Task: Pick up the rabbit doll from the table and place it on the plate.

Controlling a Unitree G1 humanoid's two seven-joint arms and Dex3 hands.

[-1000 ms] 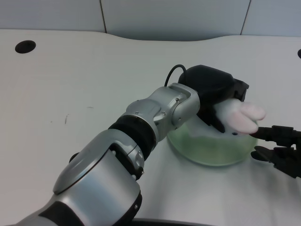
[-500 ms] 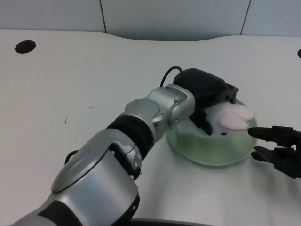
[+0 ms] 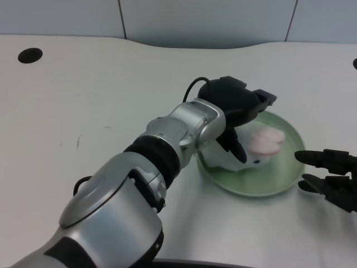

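While lying inside the green plate (image 3: 281,178), touched its floor with white body low and pink ears toward the far rim: rabbit doll (image 3: 261,146). Hovered right over the doll's far-left side, fingers (image 3: 236,151) spread and reaching down beside the white body: left hand (image 3: 237,106). Could not tell whether any finger pressed the doll; showed no clear grip. Stretched diagonally from the lower left across the white table (image 3: 83,100), ending above the plate's left rim: silver forearm (image 3: 181,131).
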